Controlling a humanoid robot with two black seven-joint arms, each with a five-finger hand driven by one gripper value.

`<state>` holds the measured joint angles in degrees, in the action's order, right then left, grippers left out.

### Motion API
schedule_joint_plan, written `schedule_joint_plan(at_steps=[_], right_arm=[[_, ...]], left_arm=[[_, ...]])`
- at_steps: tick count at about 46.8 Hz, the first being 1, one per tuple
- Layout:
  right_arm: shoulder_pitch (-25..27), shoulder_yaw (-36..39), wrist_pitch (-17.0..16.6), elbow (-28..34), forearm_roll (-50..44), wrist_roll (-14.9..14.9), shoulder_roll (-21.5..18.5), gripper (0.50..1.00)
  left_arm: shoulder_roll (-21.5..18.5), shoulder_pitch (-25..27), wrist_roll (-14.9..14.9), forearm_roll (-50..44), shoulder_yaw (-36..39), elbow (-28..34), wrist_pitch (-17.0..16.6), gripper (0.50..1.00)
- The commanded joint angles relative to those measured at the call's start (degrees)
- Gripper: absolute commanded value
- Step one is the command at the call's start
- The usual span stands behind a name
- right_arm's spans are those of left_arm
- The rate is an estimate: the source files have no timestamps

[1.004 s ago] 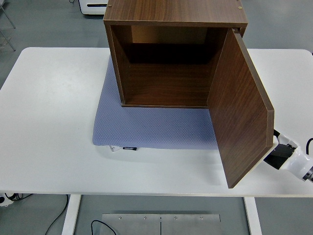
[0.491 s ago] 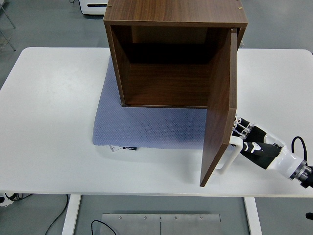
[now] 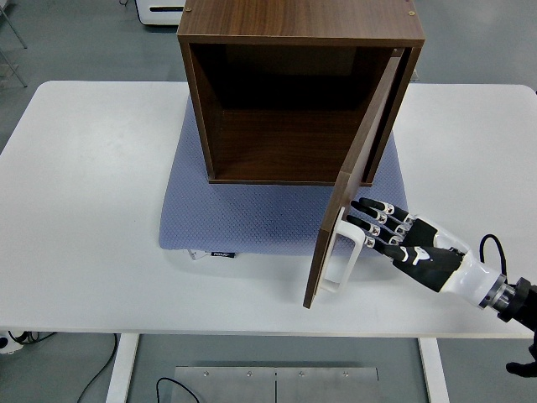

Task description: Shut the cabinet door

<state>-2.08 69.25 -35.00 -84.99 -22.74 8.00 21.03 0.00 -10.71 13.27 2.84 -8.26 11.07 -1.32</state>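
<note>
Wooden cabinet (image 3: 277, 109) sits on blue mat (image 3: 243, 218), far-centre of white desk (image 3: 84, 210), interior bare. Door (image 3: 357, 176) half open, swung near-right, white handle (image 3: 342, 256). Right hand (image 3: 394, 235) flat, fingers extended against door's outer face, gripping nothing.

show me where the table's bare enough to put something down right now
The table is bare across its whole left side, from the blue mat to the left edge, and along the near edge below the mat. The far right corner beside the cabinet is free too. Front right is crowded: the half-open door and the right hand.
</note>
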Motion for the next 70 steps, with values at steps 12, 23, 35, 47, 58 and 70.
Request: schedule_joint_plan(at_steps=[12, 23, 35, 47, 58, 70], right_arm=[[-1.1, -0.4, 0.0, 0.2, -0.5, 0.0, -1.6, 1.000], [-1.3, -1.0, 0.0, 0.3, -0.8, 0.0, -2.4, 1.000], [-1.7, -1.7, 0.0, 0.4, -1.2, 0.0, -4.6, 1.000], [-2.6, -1.7, 0.0, 0.8, -1.2, -0.1, -5.8, 1.000], [-3.9, -1.7, 0.0, 1.2, -1.2, -0.1, -6.7, 1.000], [-4.2, -1.7, 0.0, 2.0, -1.2, -0.2, -8.2, 1.000]], left_arm=[[0.0, 0.1, 0.0, 0.0, 0.0, 0.0, 0.0, 1.000], [0.0, 0.0, 0.0, 0.1, 0.0, 0.0, 0.0, 1.000], [0.0, 0.0, 0.0, 0.0, 0.0, 0.0, 0.0, 1.000], [0.0, 0.1, 0.0, 0.0, 0.0, 0.0, 0.0, 1.000], [0.0, 0.1, 0.0, 0.1, 0.0, 0.0, 0.0, 1.000], [0.0, 0.0, 0.0, 0.0, 0.0, 0.0, 0.0, 1.000]])
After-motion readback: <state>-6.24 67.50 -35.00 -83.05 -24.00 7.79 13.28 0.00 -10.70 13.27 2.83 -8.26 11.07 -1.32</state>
